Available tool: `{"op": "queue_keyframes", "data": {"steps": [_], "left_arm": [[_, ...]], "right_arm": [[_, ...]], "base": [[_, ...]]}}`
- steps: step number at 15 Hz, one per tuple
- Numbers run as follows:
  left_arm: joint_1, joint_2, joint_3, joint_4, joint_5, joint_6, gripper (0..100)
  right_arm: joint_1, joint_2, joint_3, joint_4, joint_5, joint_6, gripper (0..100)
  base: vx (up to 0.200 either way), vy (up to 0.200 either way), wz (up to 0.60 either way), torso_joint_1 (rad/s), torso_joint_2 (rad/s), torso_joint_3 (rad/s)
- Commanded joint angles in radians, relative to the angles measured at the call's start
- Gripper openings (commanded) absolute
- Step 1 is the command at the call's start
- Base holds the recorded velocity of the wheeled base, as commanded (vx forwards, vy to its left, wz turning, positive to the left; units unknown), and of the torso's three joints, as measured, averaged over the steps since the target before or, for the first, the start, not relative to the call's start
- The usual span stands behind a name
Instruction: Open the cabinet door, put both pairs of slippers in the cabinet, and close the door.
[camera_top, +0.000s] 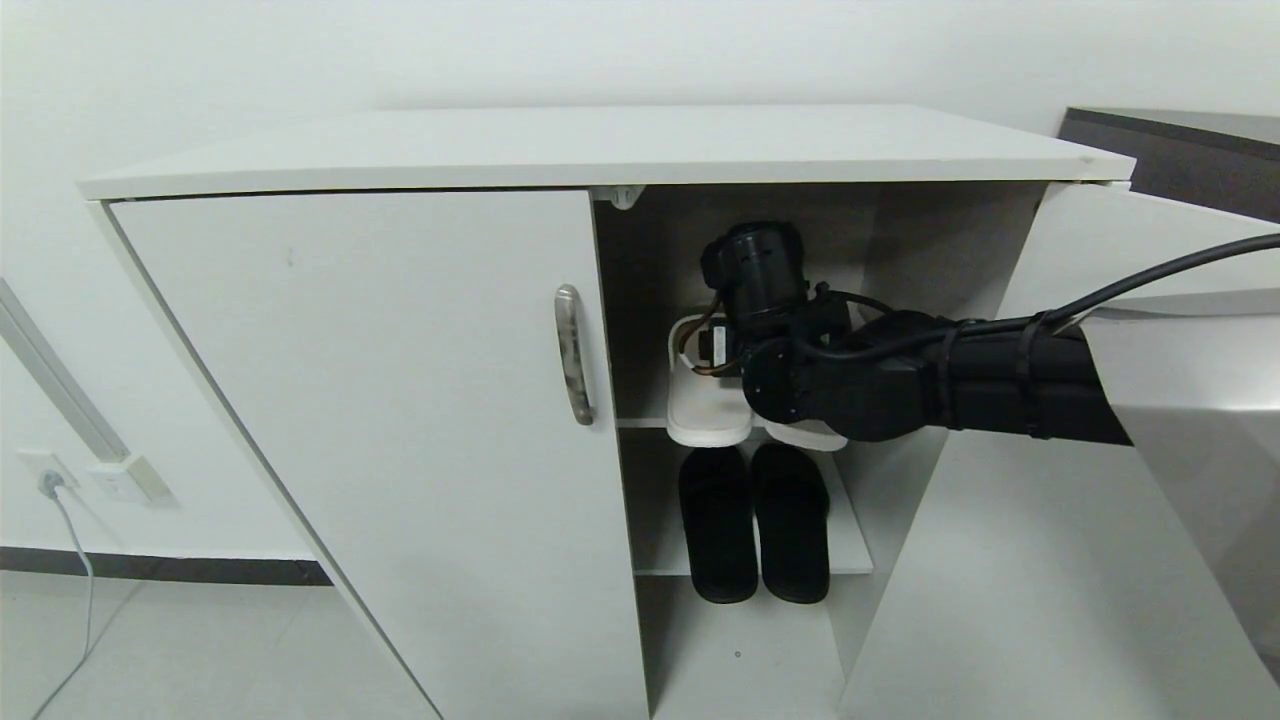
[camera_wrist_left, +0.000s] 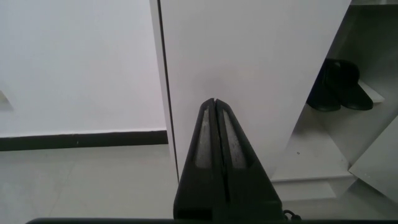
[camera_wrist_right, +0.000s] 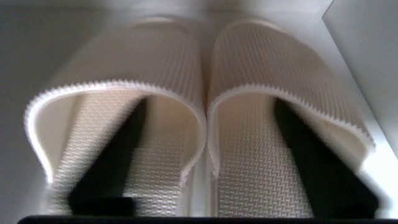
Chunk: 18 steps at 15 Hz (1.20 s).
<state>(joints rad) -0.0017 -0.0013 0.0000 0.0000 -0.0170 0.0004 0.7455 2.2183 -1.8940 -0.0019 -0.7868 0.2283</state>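
Head view: cabinet (camera_top: 600, 145) door (camera_top: 1000, 600) open, black slippers (camera_top: 755, 525) on lower shelf, white slippers (camera_top: 708, 415) on upper. Right gripper (camera_wrist_right: 211, 109) fingers spread wide, one inside each. Left gripper (camera_wrist_left: 214, 106) pinched together, empty. Prob just retract + close door left imo.

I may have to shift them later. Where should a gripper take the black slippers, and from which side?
Probably from the open front. The black slippers lie close side by side, heels out over the shelf edge, uppers deeper in. Slide one finger into each opening and pinch the two inner walls together; that should lift both at once.
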Motion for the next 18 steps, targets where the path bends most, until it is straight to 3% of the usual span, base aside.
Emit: {"op": "queue_keyframes", "data": {"steps": [1, 5, 11, 12, 18], "left_arm": [[0.000, 0.001, 0.000, 0.000, 0.000, 0.000, 0], [0.000, 0.001, 0.000, 0.000, 0.000, 0.001, 0], [0.000, 0.001, 0.000, 0.000, 0.000, 0.001, 0], [0.000, 0.001, 0.000, 0.000, 0.000, 0.001, 0], [0.000, 0.001, 0.000, 0.000, 0.000, 0.001, 0]], "right_arm": [[0.006, -0.026, 0.016, 0.000, 0.000, 0.000, 100], [0.058, -0.143, 0.142, -0.016, -0.011, 0.014, 100], [0.166, -0.436, 0.604, -0.171, 0.038, 0.017, 100], [0.192, -0.490, 0.690, -0.211, 0.057, 0.017, 0], [0.271, -0.623, 1.072, -0.461, 0.172, 0.014, 0]], "base": [[0.000, 0.000, 0.00, 0.000, 0.00, 0.000], [0.000, 0.000, 0.00, 0.000, 0.00, 0.000], [0.000, 0.000, 0.00, 0.000, 0.00, 0.000], [0.000, 0.000, 0.00, 0.000, 0.00, 0.000], [0.000, 0.000, 0.00, 0.000, 0.00, 0.000]]}}
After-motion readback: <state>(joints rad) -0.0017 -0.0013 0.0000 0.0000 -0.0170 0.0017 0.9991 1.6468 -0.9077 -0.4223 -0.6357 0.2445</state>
